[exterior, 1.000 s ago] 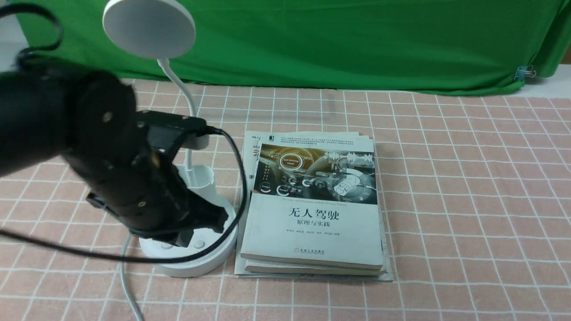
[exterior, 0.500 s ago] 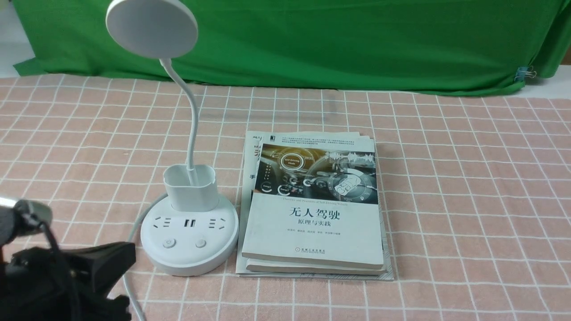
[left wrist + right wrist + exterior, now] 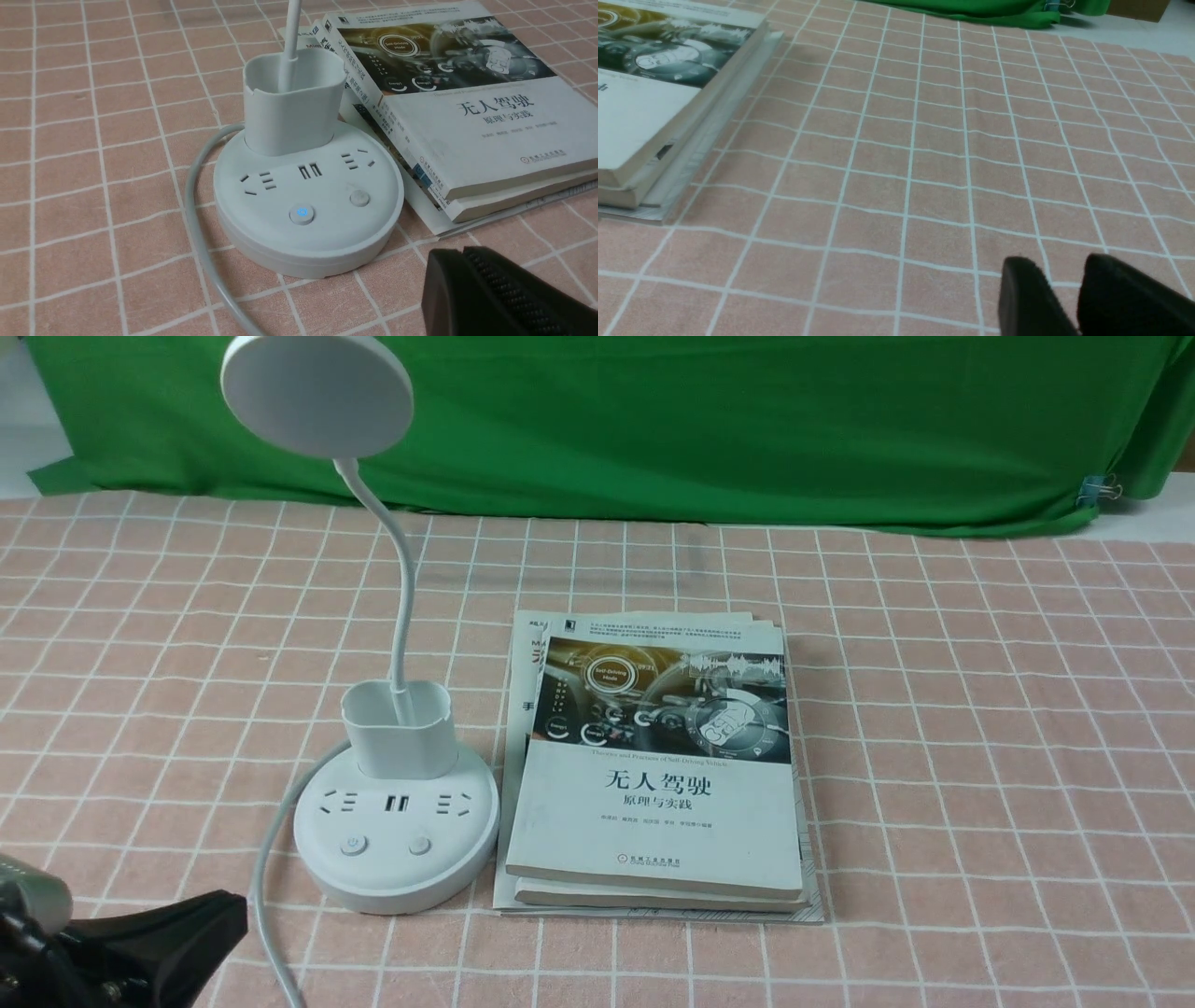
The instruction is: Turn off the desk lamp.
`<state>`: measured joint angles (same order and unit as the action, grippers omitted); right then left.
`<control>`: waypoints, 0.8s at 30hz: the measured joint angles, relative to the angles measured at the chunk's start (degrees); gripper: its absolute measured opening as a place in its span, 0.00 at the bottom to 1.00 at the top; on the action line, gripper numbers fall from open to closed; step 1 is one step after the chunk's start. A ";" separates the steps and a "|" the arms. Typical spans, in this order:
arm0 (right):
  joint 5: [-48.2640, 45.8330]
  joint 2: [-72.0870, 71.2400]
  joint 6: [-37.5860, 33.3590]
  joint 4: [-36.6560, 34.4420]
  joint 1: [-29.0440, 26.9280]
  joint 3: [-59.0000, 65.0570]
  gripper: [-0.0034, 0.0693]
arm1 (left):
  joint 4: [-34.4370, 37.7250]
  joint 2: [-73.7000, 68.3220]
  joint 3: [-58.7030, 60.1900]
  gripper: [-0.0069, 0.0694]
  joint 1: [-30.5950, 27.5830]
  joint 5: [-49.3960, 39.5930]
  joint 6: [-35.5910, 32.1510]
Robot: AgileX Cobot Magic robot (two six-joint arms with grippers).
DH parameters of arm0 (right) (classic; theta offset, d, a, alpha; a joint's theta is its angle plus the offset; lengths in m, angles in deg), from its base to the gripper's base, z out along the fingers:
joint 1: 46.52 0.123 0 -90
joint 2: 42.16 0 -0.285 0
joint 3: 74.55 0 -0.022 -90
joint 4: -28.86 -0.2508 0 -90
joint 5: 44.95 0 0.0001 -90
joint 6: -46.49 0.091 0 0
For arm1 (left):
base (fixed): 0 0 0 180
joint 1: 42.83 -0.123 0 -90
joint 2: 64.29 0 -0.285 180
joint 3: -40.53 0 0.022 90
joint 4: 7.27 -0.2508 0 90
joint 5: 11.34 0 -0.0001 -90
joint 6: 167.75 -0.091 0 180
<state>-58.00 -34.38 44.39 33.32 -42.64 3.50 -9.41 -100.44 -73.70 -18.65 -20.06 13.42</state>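
The desk lamp [image 3: 396, 831] stands upright just left of the stacked books [image 3: 653, 803], its round lamp head [image 3: 317, 397] dull grey underneath, so I'd judge it already off, with only the arm's withdrawal to finish. The left gripper [image 3: 463, 254] is low at the near left, apart from the lamp, its fingers together with nothing held; the right gripper's [image 3: 1055, 268] fingers are slightly parted, nothing between them. To do this well, I'd bring the left arm home low and outward, minding the grey cord [image 3: 266, 877] beside it, and I'd leave both buttons alone, since another press might relight the lamp. A blue mark glows on the power button [image 3: 302, 214], though I can't tell whether that means standby. The top of the lamp head is cut off, and most of the left arm is out of the front view; the right arm doesn't show there at all.
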 joint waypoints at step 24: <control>0.00 0.00 0.00 0.00 0.00 0.00 0.38 | 4.76 28.11 10.34 0.09 -25.39 -1.02 -3.49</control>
<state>-58.00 -34.38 44.39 33.32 -42.64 3.50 -4.65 -72.33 -63.35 -44.04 -21.08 9.93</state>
